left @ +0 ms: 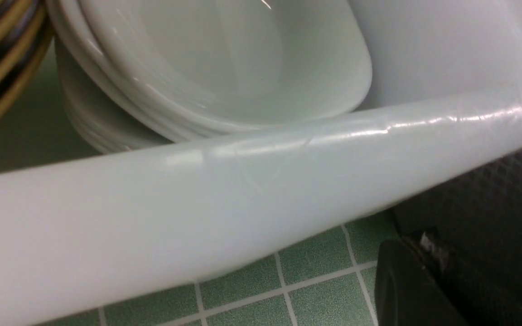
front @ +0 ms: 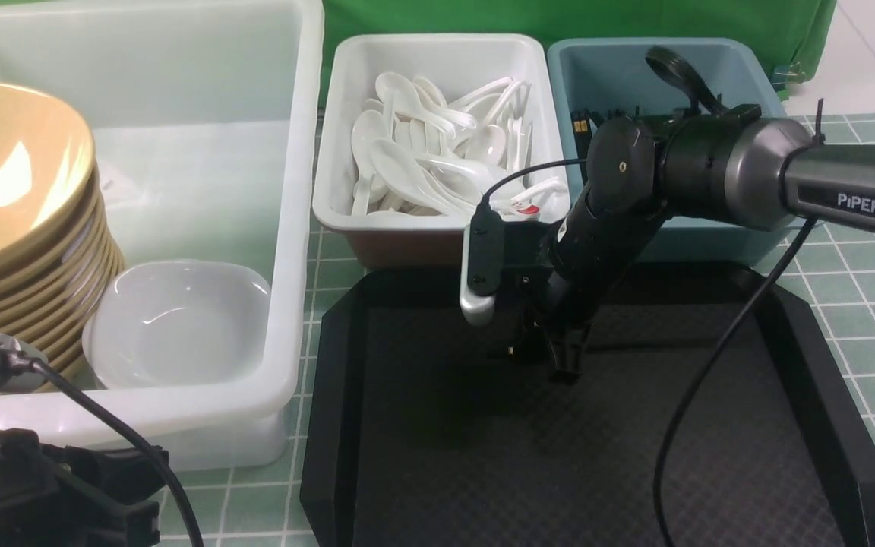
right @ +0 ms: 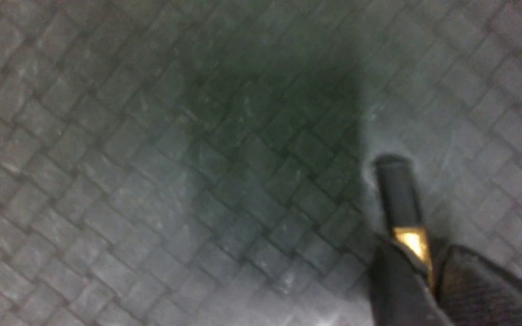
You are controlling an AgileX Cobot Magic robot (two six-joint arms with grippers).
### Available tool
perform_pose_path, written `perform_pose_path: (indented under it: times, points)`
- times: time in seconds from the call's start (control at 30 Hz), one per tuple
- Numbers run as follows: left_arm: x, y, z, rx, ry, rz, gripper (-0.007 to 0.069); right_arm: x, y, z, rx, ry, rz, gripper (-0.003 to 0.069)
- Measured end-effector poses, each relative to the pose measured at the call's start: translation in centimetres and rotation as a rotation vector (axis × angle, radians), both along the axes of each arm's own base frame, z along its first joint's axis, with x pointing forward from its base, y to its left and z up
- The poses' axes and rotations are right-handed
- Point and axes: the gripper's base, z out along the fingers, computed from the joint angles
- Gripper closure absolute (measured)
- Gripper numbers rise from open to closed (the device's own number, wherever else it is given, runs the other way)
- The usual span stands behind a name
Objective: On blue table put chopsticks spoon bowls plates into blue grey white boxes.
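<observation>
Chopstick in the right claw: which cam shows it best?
Right wrist view: the chopstick, black with a gold band, sits pinched in the right claw over the black tray. Front view: the claw hides only its middle. Left wrist view: none of it, only the plates and white box.

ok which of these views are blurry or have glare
Right wrist view: blurred throughout, dark shadow across the black tray; the chopstick gold band glints. Front view: sharp, bright glare on the top tan bowl. Left wrist view: fairly clear, highlight streak along the white tub rim.
</observation>
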Motion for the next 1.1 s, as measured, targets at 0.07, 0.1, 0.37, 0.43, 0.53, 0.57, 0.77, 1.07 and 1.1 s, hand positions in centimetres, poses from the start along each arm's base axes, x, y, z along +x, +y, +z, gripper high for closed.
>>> perform_pose_path:
  times: [0.07,0.1,0.37,0.43,0.53,0.57,0.77,1.07,1.1]
  points:
    - [0.0,0.0,0.0,0.0,0.0,0.0,0.062,-0.7,0.6,0.4,0.004,0.023,0.02,0.0571]
    - [0.0,0.0,0.0,0.0,0.0,0.0,0.062,-0.8,0.7,0.5,0.006,0.024,0.023,0.0575]
    - [0.0,0.0,0.0,-0.002,-0.002,0.002,0.062,-2.5,1.4,10.1,0.158,-0.135,0.015,0.0576]
    - [0.0,0.0,0.0,-0.002,-0.001,0.002,0.062,-2.5,0.9,12.3,0.205,-0.217,-0.004,0.0576]
    - [0.0,0.0,0.0,-0.002,-0.001,0.002,0.062,-1.4,-0.8,17.9,0.369,-0.522,-0.117,0.0576]
    - [0.0,0.0,0.0,-0.002,-0.001,0.002,0.062,-0.7,-1.4,18.8,0.403,-0.601,-0.156,0.0576]
    - [0.0,0.0,-0.1,-0.002,0.0,0.002,0.062,5.0,-4.7,16.8,0.507,-0.773,-0.455,0.0568]
    - [0.0,0.0,-0.1,-0.002,0.0,0.002,0.062,8.2,-9.2,10.6,0.606,-0.417,-0.944,0.0271]
    - [0.0,0.0,-0.1,-0.002,0.0,0.002,0.062,7.7,-9.2,11.3,0.606,-0.386,-0.951,0.0255]
